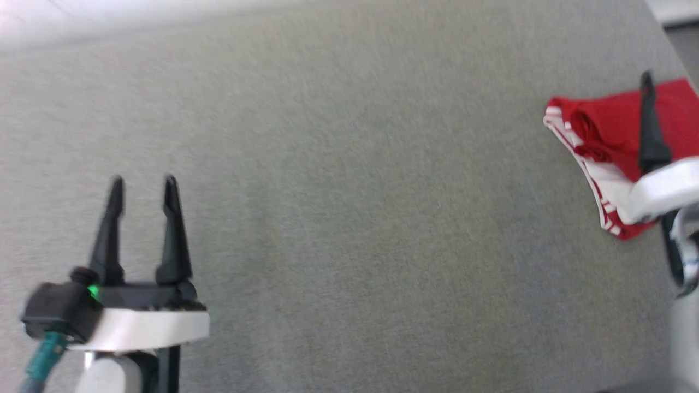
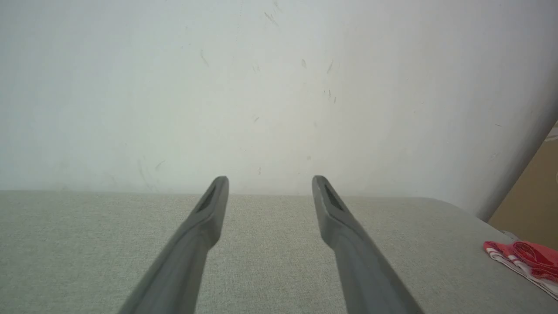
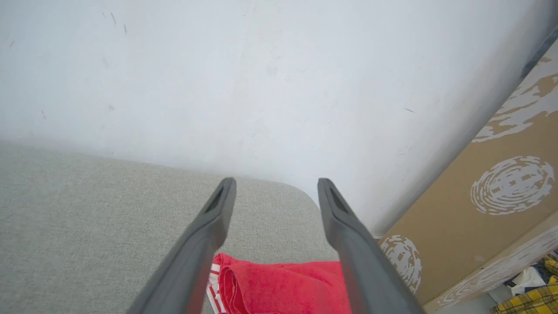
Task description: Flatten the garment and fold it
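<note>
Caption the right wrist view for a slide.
Open right gripper over the bunched red garment on the grey table.

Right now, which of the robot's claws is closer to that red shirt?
The right one. The right gripper hovers open over the garment. The left gripper, also open, is far off to the garment's left, above bare grey surface.

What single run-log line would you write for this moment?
garment: bunched at right | left gripper: open, empty | right gripper: open, over garment
</note>
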### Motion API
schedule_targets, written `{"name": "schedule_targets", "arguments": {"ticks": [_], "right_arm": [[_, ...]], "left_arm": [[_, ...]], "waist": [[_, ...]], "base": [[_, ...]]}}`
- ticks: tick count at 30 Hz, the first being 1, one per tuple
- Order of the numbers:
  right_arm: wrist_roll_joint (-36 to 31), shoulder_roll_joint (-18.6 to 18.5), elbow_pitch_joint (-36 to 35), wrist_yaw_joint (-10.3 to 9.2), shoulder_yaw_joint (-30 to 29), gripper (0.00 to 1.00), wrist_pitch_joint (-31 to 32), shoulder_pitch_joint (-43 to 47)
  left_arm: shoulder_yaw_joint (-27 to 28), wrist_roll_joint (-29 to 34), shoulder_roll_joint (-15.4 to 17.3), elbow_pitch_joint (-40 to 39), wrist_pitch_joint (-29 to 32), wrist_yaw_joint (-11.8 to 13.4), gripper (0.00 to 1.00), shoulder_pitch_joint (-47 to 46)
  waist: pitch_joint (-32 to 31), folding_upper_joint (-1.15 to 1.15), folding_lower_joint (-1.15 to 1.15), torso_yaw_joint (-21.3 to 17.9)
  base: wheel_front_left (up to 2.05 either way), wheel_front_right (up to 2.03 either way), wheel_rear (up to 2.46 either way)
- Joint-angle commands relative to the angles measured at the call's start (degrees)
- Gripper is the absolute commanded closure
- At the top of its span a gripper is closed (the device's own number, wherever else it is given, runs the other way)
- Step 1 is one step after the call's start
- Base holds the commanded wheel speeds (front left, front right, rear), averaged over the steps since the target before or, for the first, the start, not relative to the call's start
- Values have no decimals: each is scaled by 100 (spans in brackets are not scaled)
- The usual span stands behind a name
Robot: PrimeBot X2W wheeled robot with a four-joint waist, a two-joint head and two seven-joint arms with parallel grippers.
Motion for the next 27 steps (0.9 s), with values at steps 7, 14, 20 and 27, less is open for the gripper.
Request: {"name": "schedule_targets", "arguments": {"ticks": [7,14,20,27], "right_arm": [[-15,465,-411,-12,41,0,-632,971],[-43,661,-310,-12,-23,0,-1076,1871],[203,669,177,-12,-62,0,-1306,2328],[422,670,506,-12,-155,0,-1436,2429]], "left_arm": [[-58,153,-237,362,-27,-61,0,368],[-126,307,-431,711,-28,-98,0,680],[-93,269,-628,939,-28,-167,0,966],[7,211,-783,1094,-28,-259,0,1188]], "waist": [[-1094,-1,2,625],[-1399,-1,2,800],[-1575,-1,2,932],[-1645,-1,2,992]], "base": [[0,0,0],[0,0,0],[0,0,0],[0,0,0]]}}
